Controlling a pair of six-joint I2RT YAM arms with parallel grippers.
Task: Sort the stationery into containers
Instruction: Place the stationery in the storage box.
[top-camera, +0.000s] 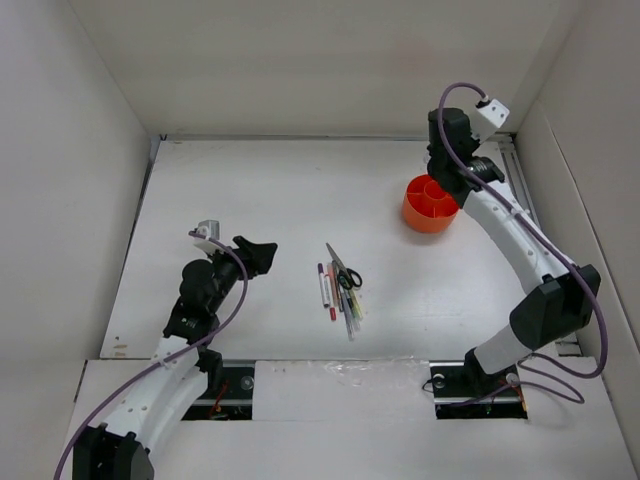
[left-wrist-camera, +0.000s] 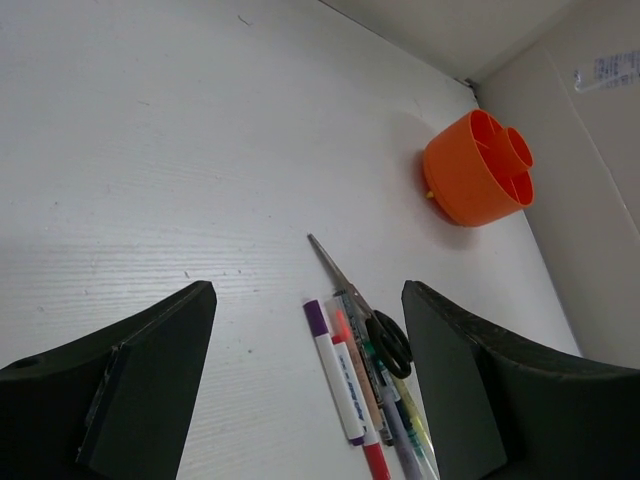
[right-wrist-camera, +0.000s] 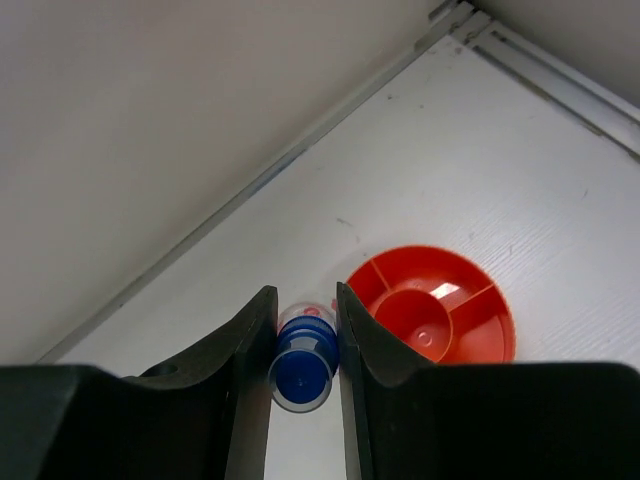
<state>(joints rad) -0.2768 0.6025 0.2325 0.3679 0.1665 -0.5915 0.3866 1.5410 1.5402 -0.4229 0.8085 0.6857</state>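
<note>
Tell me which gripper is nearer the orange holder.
Right. The right gripper hangs just beside the orange holder, shut on the blue-capped bottle; the left gripper is far off, open, left of the pen pile.

Item qty: 1x orange holder (top-camera: 431, 203), far right. 1x clear bottle w/ blue cap (right-wrist-camera: 303, 365). 1x scissors (left-wrist-camera: 335, 265), centre. pens/markers (left-wrist-camera: 345, 385): min. 4 in centre pile; exact qty unreadable, items overlap.
</note>
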